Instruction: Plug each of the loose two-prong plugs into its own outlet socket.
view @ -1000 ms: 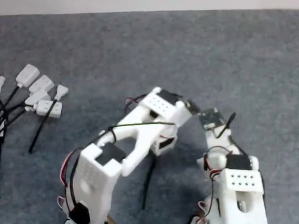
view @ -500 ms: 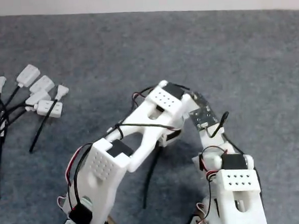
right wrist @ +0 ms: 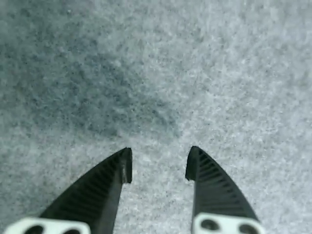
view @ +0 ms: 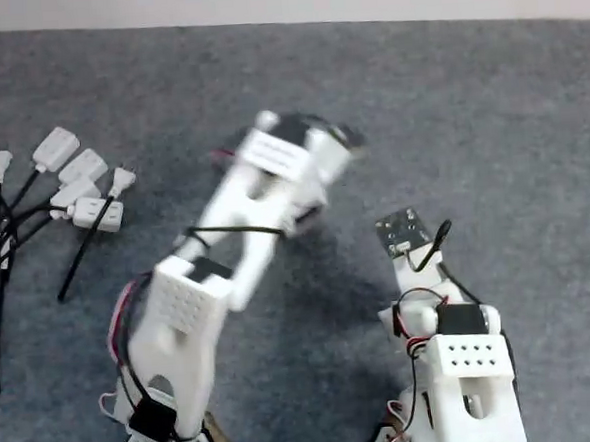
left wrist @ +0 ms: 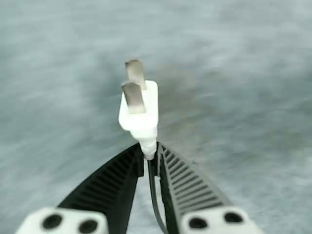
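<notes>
White two-prong plug (left wrist: 140,111), moulded plastic body: found at the tip of the left claw (left wrist: 150,155). Its 2 flat metal prongs (left wrist: 132,84) point straight away from the claw, in line with the fingers. The plug body sits wholly beyond the fingertips.

The claw's 2 black ribbed fingers (left wrist: 121,181) are pinched in on the narrow neck at the rear of the plug, 1 on each side. A thin black cord (left wrist: 154,200) runs back from that neck through the slit between them.

Behind the plug lies the grey carpeted table surface (left wrist: 253,78), with a dim shadow close to the plug.

In the high view the white left arm (view: 195,307) stretches from the near edge toward the middle of the table. The white right arm (view: 472,355) stands beside it, drawn back near that edge. The right claw (right wrist: 158,165) is spread, and carpet shows between its 2 fingertips.

At the table's left edge, white rectangular socket blocks (view: 55,147) and small white plugs (view: 122,178) lie bunched together. Their long black leads (view: 77,262) trail toward the near edge. This group is well apart from both arms.
</notes>
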Motion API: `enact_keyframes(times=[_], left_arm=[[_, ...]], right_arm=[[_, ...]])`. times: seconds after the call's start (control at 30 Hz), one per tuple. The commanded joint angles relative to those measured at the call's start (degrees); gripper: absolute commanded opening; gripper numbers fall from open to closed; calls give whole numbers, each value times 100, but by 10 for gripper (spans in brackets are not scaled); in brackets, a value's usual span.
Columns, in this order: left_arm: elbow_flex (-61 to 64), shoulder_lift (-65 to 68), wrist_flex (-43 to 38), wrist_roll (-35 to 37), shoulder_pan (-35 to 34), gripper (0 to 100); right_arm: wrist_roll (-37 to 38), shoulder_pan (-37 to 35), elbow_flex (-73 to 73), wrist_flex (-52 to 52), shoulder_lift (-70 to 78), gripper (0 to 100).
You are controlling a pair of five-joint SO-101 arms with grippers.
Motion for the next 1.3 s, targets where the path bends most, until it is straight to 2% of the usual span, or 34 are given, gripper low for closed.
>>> enact_keyframes(times=[0.0, 0.17, 0.3, 0.53, 0.6, 0.77, 0.83, 0.93, 1.13, 1.2, 1.27], left_arm=[[-655, -66, 211, -114, -813, 5], [-813, -180, 211, -308, -1789, 5], [-804, -804, 211, -527, -2563, 5], [-760, -1771, 211, -835, -3978, 5], [-620, -1780, 211, -941, -4207, 5], [-31, -1780, 193, -1248, -4251, 5], [31, -1763, 202, -1257, -4189, 5], [426, -1815, 211, -1248, -3732, 5], [1235, -2097, 220, -905, -1930, 5], [1279, -2237, 220, -703, -1323, 5], [1262, -2369, 220, -545, -752, 5]], right_arm=[[-62, -40, -13, -92, -84, 195], [-97, -453, -57, -84, -75, 195], [-457, -866, -119, -75, -66, 195], [-457, -1376, -620, 391, -57, 195], [-457, -1402, -725, 400, -57, 195], [-457, -1402, -910, 356, 514, 195], [-457, -1402, -1112, 356, 1007, 195], [-466, -1376, -1543, 356, 1833, 195], [-949, -1341, -2448, 356, 3002, 195], [-985, -1103, -2554, 356, 3064, 195], [-949, -549, -2642, 356, 3064, 195]])
